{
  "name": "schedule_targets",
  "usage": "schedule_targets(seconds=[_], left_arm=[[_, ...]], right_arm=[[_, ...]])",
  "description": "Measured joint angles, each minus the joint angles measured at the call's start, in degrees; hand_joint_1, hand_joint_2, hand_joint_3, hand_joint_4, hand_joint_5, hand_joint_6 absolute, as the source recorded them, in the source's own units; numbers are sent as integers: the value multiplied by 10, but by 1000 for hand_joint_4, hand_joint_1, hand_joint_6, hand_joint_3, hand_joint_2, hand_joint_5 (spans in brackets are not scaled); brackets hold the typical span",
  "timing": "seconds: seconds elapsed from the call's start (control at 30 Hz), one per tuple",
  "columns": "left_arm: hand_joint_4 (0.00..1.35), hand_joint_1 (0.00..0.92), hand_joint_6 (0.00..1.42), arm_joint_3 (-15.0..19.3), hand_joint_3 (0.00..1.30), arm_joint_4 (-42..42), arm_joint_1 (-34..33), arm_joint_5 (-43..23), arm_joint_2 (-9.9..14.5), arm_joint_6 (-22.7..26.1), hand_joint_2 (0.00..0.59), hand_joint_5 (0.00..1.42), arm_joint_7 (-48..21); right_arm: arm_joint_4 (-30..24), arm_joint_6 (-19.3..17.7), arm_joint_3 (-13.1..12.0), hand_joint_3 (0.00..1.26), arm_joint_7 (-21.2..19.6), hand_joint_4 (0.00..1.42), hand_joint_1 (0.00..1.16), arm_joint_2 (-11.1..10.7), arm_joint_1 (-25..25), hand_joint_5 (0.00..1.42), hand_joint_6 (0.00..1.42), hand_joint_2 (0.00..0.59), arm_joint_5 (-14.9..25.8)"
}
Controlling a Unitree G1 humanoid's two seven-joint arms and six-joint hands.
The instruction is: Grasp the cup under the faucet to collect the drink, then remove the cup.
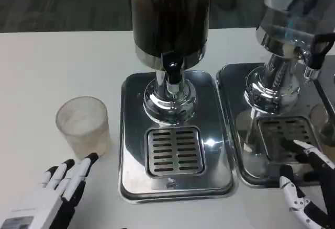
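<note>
Frosted plastic cup (82, 125) stands upright on the white table (31, 82), left of the steel drip tray (133, 135), not yet under the faucet (171, 72). Mouth up, so its long axis is vertical; looks empty, though the frosting makes that hard to confirm.

My left hand (62, 187) sits low on the table just below the cup, fingers (78, 170) straight, fully open and holding nothing. They point up and to the right, and the foremost tip lies at the cup's base on its right side; touching or just shy, I cannot tell. So the cup lies directly ahead of the fingers and a bit left of their line.

My right hand (306, 184) is well apart from the cup, over by the front edge of the second tray (230, 114) under the second dispenser (285, 41). Fingers apart, nothing held.

Left hand is clearly the nearer one. My judgement: grasp not started. The next move needs the left hand to come around the cup's side wall, then carry it right onto the grate (174, 150) below the dark dispenser (170, 14). Risk: the light cup tips or slides if nudged at the base.
</note>
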Motion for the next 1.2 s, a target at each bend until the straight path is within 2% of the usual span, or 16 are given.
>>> schedule_targets(seconds=[0.3, 0.63, 0.83, 0.93, 1.2], left_arm=[[0, 0, 0, 4, 0, 8, 0, -16, -8, -23, 45, 0, 28], [0, 1, 1, 26, 0, 44, -2, -39, -25, -108, 43, 0, 113], [0, 43, 77, 44, 0, 70, -14, -63, -32, -148, 29, 18, 133], [0, 92, 113, 47, 0, 80, -22, -76, -33, -159, 29, 59, 134], [0, 180, 189, 61, 0, 108, -76, -137, -34, -166, 18, 129, 107]], right_arm=[[-1, -1, -3, 318, 1, 279, 426, 0, 3, 299, 472, 488, 8], [-1, -1, -2, 325, 3, 295, 442, -2, -3, 299, 472, 492, 11], [-1, -1, 0, 325, 4, 295, 450, -2, -3, 301, 472, 492, 11], [-1, -1, 2, 325, 4, 296, 455, -1, -3, 313, 472, 492, 10], [-1, -1, 7, 325, 4, 310, 460, 1, -3, 314, 472, 492, 10]])
